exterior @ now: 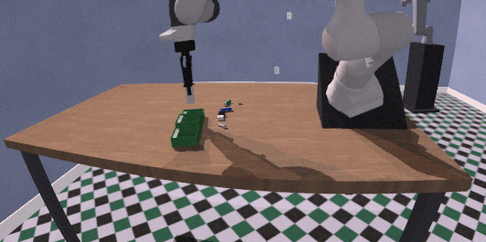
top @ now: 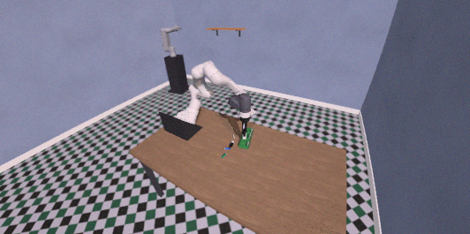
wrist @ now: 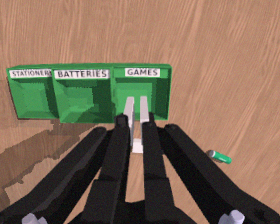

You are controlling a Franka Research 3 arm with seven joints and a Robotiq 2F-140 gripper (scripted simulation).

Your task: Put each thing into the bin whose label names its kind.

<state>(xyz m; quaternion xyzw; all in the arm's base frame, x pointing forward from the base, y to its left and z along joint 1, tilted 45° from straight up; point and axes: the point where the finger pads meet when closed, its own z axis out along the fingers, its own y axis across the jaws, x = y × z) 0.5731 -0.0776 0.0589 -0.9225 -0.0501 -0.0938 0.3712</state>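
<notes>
Three labels: STATIONERY, BATTERIES, GAMES | green bins [top: 242,147] [exterior: 186,142] [wrist: 86,121] | fingers nearly together, pinching nothing

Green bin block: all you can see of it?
The green block has three open-topped compartments in a row, labelled STATIONERY, BATTERIES and GAMES in black on white. It looks like plastic, stands upright on the table, and nothing shows inside. The claw hangs above it.
</notes>
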